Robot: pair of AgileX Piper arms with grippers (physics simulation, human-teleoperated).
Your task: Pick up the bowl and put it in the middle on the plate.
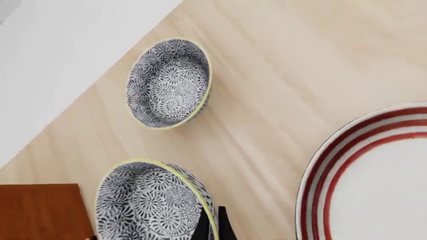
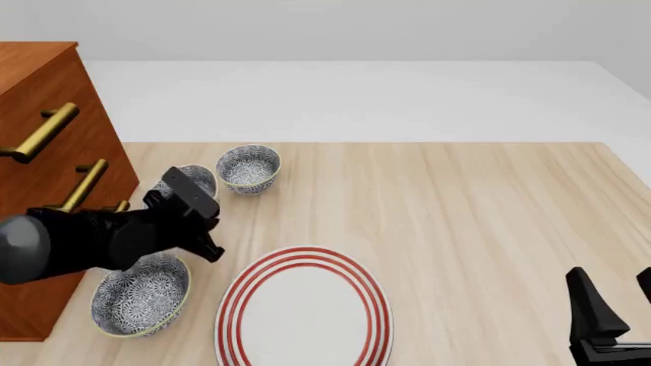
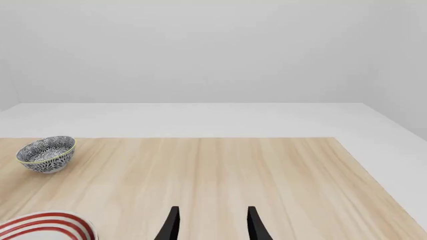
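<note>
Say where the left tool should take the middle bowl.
Probably pinch the rim of the middle bowl from above, on the side facing the plate: it sits upright and open, and the left tool is at that edge.

Light wood table (image 2: 478, 221) w/ pale grain. Plate (image 2: 303, 311) sits at 6 o'clock, near the front edge. Three patterned bowls at 9–10 o'clock: far bowl (image 2: 249, 168), middle bowl (image 2: 189, 181) just beside it, near bowl (image 2: 139, 296) left of plate. Wooden drawer unit (image 2: 46, 137) at 9.

Simulated tabletop – wooden table (image 2: 458, 206), dresser (image 2: 41, 99)
</note>
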